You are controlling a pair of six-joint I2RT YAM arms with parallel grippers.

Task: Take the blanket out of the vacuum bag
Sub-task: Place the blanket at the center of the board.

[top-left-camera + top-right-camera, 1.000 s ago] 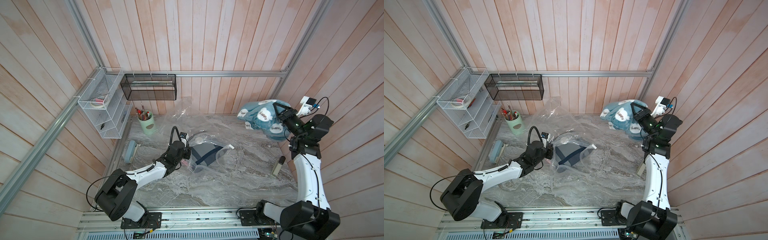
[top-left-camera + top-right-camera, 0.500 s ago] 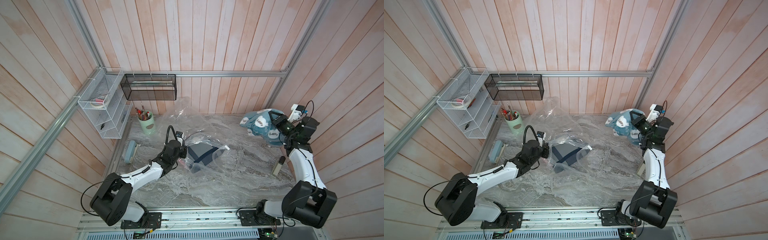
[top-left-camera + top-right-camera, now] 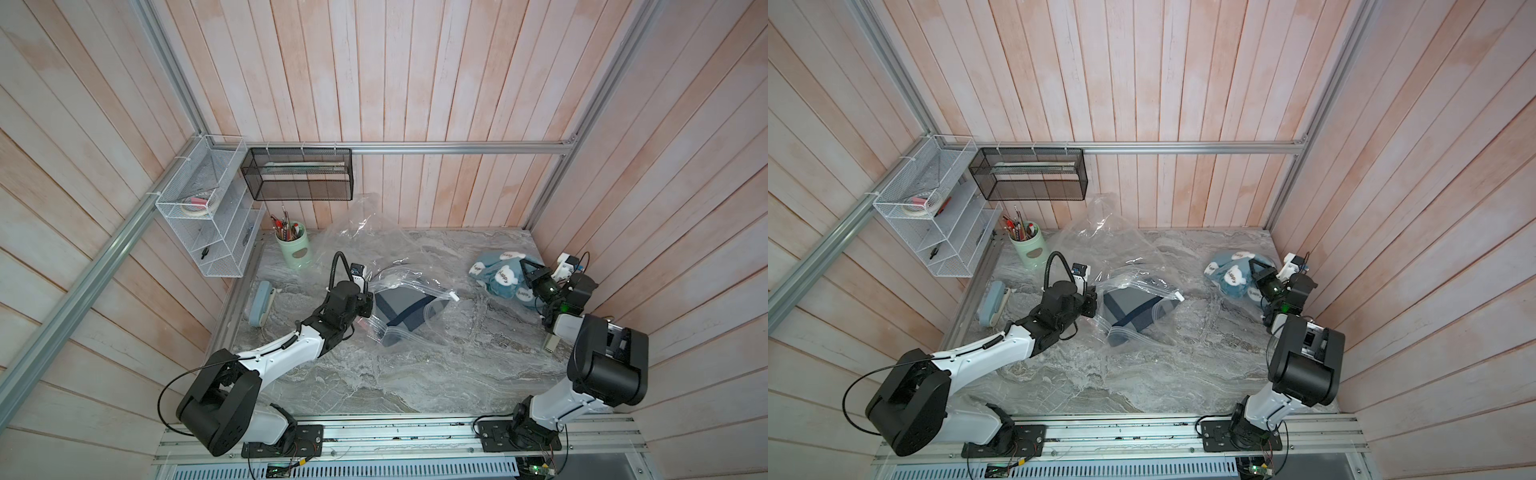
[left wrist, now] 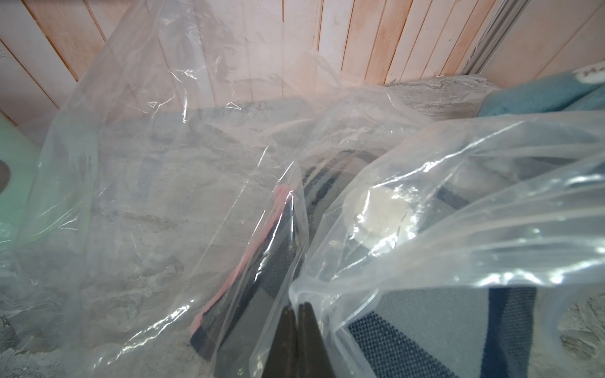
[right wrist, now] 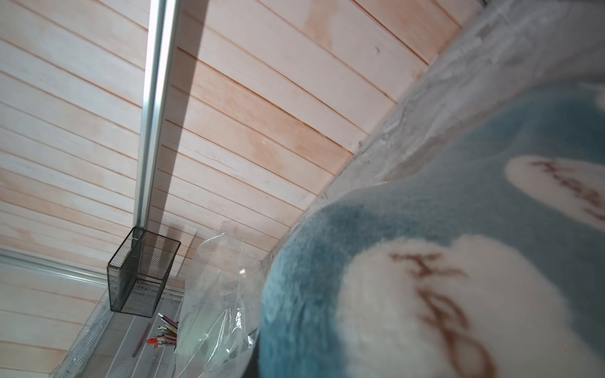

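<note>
Plastic of the vacuum bag (image 3: 436, 309), lying in the middle of the surface (image 3: 415, 374), is pinched by the left jaws, which are pressed together. Farther off, by the right wall (image 3: 602, 208), the blue blanket (image 3: 500, 276) is gripped by the closed right jaws, fully clear of the bag. Extraction is judged done; next, the blanket must be released onto the surface.

Left hand (image 4: 298, 315) pinched tight, arm stretched low — right hand (image 3: 528, 271) clamped, elbow folded

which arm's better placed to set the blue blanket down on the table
Right. The right fingers are shut on the blue blanket, which is outside the bag. The left fingers are shut on the vacuum bag, well apart from the blanket.
</note>
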